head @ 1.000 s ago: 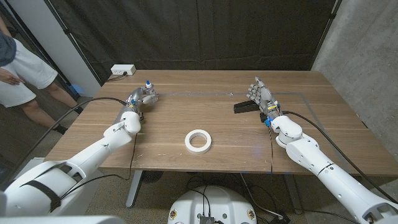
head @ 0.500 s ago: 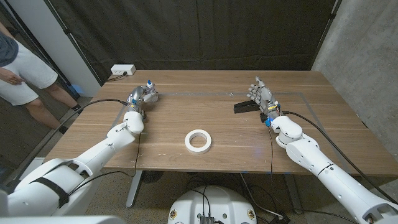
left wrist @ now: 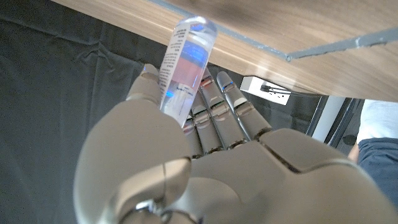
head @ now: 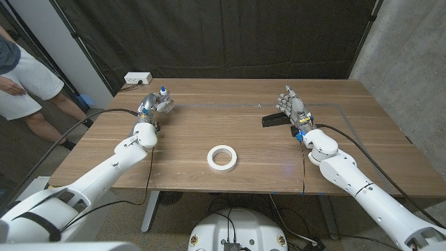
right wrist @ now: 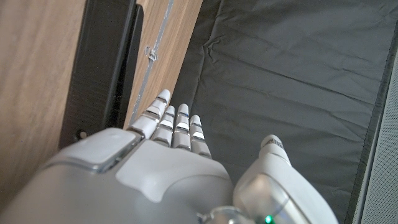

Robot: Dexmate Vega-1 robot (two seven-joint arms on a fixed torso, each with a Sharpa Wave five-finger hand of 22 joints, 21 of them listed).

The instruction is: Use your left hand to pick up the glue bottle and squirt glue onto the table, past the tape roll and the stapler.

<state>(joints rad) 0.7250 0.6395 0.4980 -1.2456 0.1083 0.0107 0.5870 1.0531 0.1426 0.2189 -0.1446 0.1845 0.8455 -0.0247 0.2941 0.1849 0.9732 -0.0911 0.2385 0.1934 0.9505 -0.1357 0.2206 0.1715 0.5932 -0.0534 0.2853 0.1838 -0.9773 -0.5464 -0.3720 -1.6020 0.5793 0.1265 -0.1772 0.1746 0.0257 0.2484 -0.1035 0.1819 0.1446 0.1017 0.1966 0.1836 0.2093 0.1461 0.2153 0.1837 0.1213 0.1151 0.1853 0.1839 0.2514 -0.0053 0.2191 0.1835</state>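
Left hand (head: 149, 107) grips the glue bottle (head: 163, 93) at the table's (head: 244, 139) far left, fingers (left wrist: 214, 109) wrapped round the barrel; bottle looks lifted, though I cannot tell for certain; right hand (head: 291, 106) holds nothing, fingers straight and apart, just beside the black stapler (head: 273, 120); tape roll (head: 222, 157) lies mid-table, well apart from both. Judgement: carry the bottle over bare wood beyond roll and stapler, tip the nozzle down, then squeeze steadily; keep the grip low on the barrel. Bottle is clear-walled with a blue band; fill level not readable.
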